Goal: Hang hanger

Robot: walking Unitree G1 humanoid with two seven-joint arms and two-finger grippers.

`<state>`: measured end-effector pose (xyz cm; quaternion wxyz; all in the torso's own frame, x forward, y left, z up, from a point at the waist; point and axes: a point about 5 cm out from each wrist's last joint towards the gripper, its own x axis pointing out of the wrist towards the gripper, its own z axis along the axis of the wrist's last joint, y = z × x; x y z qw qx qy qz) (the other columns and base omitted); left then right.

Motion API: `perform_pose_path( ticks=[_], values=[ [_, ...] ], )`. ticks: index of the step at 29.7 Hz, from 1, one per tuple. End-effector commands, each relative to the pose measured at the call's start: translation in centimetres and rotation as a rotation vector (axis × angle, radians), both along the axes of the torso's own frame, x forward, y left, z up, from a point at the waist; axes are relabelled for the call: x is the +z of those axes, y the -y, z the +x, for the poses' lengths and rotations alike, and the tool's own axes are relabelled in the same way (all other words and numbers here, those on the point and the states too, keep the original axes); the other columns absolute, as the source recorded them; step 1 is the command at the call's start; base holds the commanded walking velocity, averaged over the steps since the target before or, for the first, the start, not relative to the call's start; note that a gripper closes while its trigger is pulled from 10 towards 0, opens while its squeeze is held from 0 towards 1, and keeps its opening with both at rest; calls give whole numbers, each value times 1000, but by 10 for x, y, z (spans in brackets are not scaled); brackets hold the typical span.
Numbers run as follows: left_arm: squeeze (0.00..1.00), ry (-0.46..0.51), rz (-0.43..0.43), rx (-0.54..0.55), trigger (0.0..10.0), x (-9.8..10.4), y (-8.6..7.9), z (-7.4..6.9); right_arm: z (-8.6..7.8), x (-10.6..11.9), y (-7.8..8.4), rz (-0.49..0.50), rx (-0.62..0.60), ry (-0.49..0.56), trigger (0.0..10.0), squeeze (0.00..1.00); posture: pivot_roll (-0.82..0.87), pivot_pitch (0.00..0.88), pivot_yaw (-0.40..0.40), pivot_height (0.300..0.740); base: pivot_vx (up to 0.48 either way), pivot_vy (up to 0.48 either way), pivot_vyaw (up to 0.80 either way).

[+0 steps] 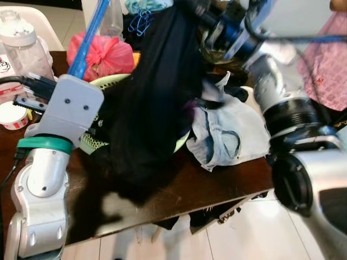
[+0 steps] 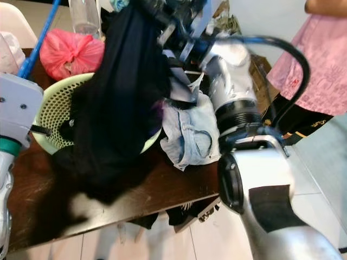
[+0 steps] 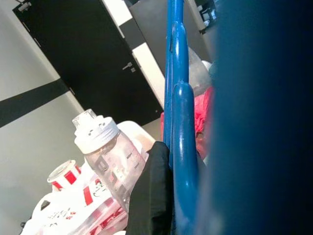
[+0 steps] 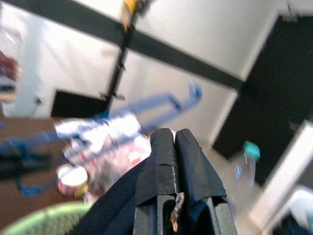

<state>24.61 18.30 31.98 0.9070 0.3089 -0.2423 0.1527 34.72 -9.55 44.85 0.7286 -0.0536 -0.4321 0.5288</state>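
Blue hanger (glossy plastic), pinched by left gripper.

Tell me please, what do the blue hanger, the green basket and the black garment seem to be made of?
The blue hanger looks like glossy moulded plastic: it shines and has rounded edges. The green basket seems matte plastic, with a perforated mesh wall. The black garment is soft fabric, hanging in limp folds from the right hand; the exact fibre cannot be told.
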Motion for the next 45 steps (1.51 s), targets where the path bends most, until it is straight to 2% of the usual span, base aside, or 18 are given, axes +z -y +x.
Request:
perform_pose_path(
  ticks=[1,5,7,10,11,12,13,14,15,18,19,20,21,22,24,26,44,45],
  values=[
    [0,16,7,-31,10000,1,7,1,-14,22,16,100,57,57,10000,0,213,142,-71,740,0,0,0],
    [0,18,5,-47,10000,1,10,3,-19,27,28,151,96,60,10000,0,212,139,-70,740,0,0,0],
    [0,20,5,-49,10000,2,10,2,-23,18,35,113,124,70,10000,0,224,135,-71,740,0,0,0],
    [0,21,5,-48,10000,2,10,2,-25,14,37,91,138,72,10000,0,224,135,-71,740,0,0,0],
    [0,11,-3,-56,10000,1,8,0,-33,5,42,17,182,80,10000,0,231,133,-72,740,0,0,0],
    [0,11,-3,-56,10000,1,8,0,-33,5,42,17,182,80,10000,0,231,133,-72,740,0,0,0],
    [0,-3,-21,-71,10000,0,7,-2,-38,-3,46,-51,215,81,10000,0,230,133,-71,740,0,0,0],
    [0,-3,-21,-71,10000,0,7,-2,-38,-3,46,-51,215,81,10000,0,230,133,-71,740,0,0,0],
    [0,-25,-42,-98,10000,-2,3,-7,-39,-14,49,-138,208,74,10000,0,232,133,-72,740,0,0,0],
    [0,-25,-42,-98,10000,-2,3,-7,-39,-14,49,-138,208,74,10000,0,232,133,-72,740,0,0,0],
    [0,-58,-59,-135,10000,-4,-1,-14,-37,-28,52,-231,191,43,10000,0,241,140,-77,740,0,0,0],
    [0,-86,-74,-153,10000,-7,-6,-23,-32,-50,57,-361,121,9,10000,0,255,146,-82,740,0,0,0],
    [0,-86,-74,-153,10000,-7,-6,-23,-32,-50,57,-361,121,9,10000,0,255,146,-82,740,0,0,0],
    [0,-106,-87,-153,10000,-9,-11,-29,-27,-69,62,-467,70,-39,10000,0,255,146,-82,740,0,0,0],
    [0,-106,-87,-153,10000,-9,-11,-29,-27,-69,62,-467,70,-39,10000,0,255,146,-82,740,0,0,0],
    [0,-116,-99,-143,10000,-11,-16,-34,-25,-86,67,-553,33,-94,10000,0,255,146,-82,740,0,0,0],
    [0,-128,-104,-155,10000,-11,-18,-36,-34,-89,68,-567,41,-124,10000,0,255,146,-82,740,0,0,0],
    [0,-132,-93,-152,10000,-13,-15,-36,-25,-110,73,-687,-63,-161,10000,0,257,147,-98,740,0,0,0]
  ],
)
